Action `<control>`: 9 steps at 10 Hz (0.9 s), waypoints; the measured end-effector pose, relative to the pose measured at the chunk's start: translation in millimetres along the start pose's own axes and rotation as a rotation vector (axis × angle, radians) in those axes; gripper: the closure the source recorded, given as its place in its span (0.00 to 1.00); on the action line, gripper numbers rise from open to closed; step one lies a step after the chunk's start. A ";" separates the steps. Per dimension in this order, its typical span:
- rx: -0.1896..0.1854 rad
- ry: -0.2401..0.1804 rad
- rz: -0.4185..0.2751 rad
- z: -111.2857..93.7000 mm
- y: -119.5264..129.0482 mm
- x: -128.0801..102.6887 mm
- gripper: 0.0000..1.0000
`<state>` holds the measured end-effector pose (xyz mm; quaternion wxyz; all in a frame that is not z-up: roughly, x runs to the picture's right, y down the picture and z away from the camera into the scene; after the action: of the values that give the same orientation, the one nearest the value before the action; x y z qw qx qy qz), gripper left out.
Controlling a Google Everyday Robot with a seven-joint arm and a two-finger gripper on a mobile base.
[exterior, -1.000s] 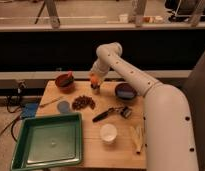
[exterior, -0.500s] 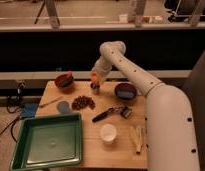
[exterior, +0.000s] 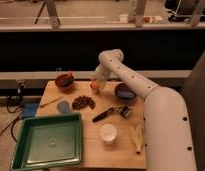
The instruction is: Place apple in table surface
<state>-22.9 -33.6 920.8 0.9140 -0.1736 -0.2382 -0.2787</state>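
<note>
The small orange thing is part of my shut, empty gripper, just above the far middle of the light wooden table surface. My white arm reaches in from the right and bends down to it. The gripper sits behind the pile of brown nuts and left of the dark bowl.
A green tray fills the near left. A white cup stands near the front, a black-handled utensil lies mid-table, a red-brown bowl at the back left, a small grey cup, a pale utensil at right.
The gripper has stayed over the far middle of the table, with only a slight shift of the arm.
</note>
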 end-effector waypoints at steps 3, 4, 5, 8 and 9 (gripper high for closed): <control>-0.016 -0.013 -0.002 0.1 0.2 -1.4 1.00; -0.023 -0.023 -0.001 -0.4 0.6 -2.5 1.00; -0.031 -0.035 -0.001 -0.4 1.8 -4.7 1.00; -0.027 -0.050 -0.022 -9.3 5.6 -18.9 1.00; -0.023 -0.051 -0.025 -12.1 6.2 -21.7 1.00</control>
<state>-31.0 -24.9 898.2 0.9020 -0.1883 -0.2603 -0.2883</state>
